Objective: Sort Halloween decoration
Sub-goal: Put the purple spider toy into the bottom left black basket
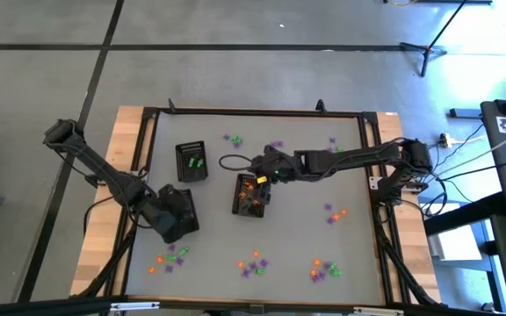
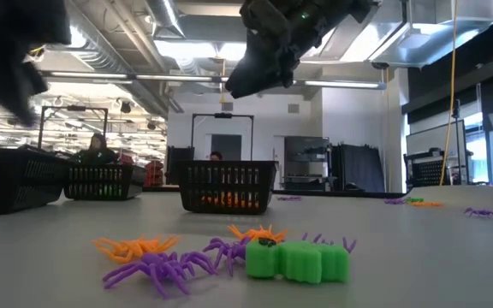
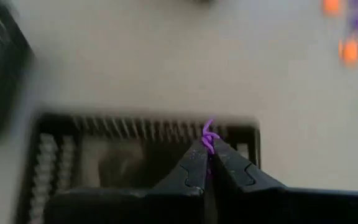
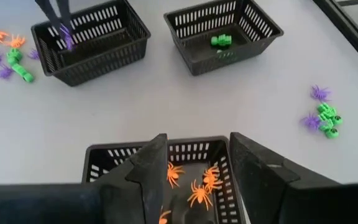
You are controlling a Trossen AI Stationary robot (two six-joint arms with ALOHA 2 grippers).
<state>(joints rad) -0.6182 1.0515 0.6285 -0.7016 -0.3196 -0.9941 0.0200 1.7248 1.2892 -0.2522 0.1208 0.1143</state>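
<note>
Over the bench (image 1: 350, 189) we hold a purple spider (image 3: 208, 135) in left jaws, right jaws open above orange tray (image 4: 104, 158), many trinkets (image 1: 251, 263) unsorted.

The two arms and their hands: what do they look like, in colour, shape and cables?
Both arms are dark, nearly black, built of slim jointed segments. The left hand ends in two narrow black fingers that taper to thin tips. The right hand has two wider, flat black fingers with angular edges. A thin dark cable loops in the air beside the right arm. I can see a small yellow label near the right wrist.
</note>
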